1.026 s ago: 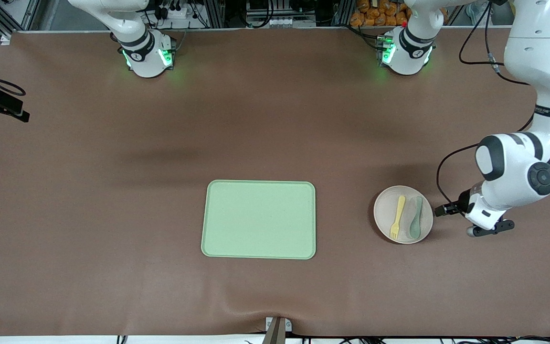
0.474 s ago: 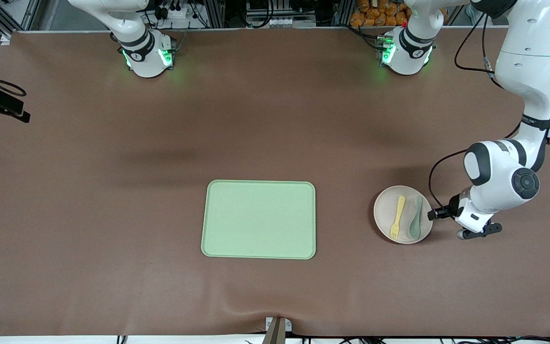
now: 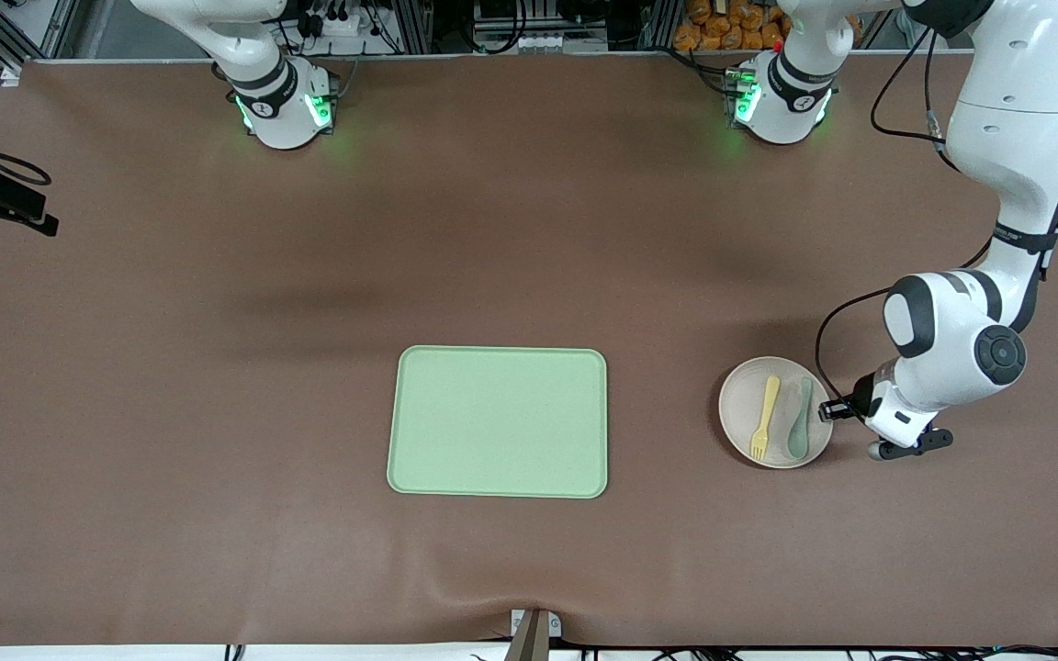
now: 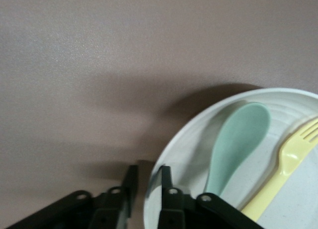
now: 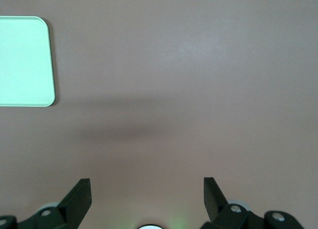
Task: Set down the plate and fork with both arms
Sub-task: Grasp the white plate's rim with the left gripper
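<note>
Low at the front view's right, the plate carries the fork on the worktop. Left wrist view: the left claw straddles the plate's rim, parted. Right wrist view: the right claw waits, spread wide, above bare worktop.

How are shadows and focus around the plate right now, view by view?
Front view: evenly lit, with a soft shadow of the left arm on the table above the plate. Left wrist view: the left gripper straddles the plate's rim and looks blurred; a dark shadow hugs the rim; the spoon and fork look soft. Right wrist view: the right gripper is open over bare table, a faint shadow band ahead.
</note>
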You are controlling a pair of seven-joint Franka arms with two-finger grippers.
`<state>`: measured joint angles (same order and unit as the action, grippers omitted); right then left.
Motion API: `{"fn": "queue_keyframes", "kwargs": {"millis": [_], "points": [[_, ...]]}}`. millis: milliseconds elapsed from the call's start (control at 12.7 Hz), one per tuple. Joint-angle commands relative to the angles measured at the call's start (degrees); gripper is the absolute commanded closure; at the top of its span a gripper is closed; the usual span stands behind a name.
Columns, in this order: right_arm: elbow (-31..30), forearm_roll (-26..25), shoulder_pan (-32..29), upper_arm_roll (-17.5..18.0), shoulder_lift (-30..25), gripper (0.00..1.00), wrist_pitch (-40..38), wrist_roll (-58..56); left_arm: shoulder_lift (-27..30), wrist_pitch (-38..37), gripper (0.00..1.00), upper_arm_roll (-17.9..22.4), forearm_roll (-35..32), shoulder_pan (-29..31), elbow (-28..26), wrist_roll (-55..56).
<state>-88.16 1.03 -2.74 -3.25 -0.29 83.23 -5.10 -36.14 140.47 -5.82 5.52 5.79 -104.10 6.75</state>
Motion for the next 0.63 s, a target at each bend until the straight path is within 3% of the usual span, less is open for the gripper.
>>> {"fn": "queue_keyframes", "kwargs": {"millis": [0,553], "points": [[0.1,0.3,0.1,0.4,0.6,0.0,0.3,0.2,-0.2,0.4,1.0,-0.3,1.0,-0.1,0.4,-0.2],[-0.1,0.3,-0.1,0.4,0.7,0.0,-0.2,0.2,4.1,-0.8,1.0,-7.2,1.0,0.2,3.3,0.5]]}}
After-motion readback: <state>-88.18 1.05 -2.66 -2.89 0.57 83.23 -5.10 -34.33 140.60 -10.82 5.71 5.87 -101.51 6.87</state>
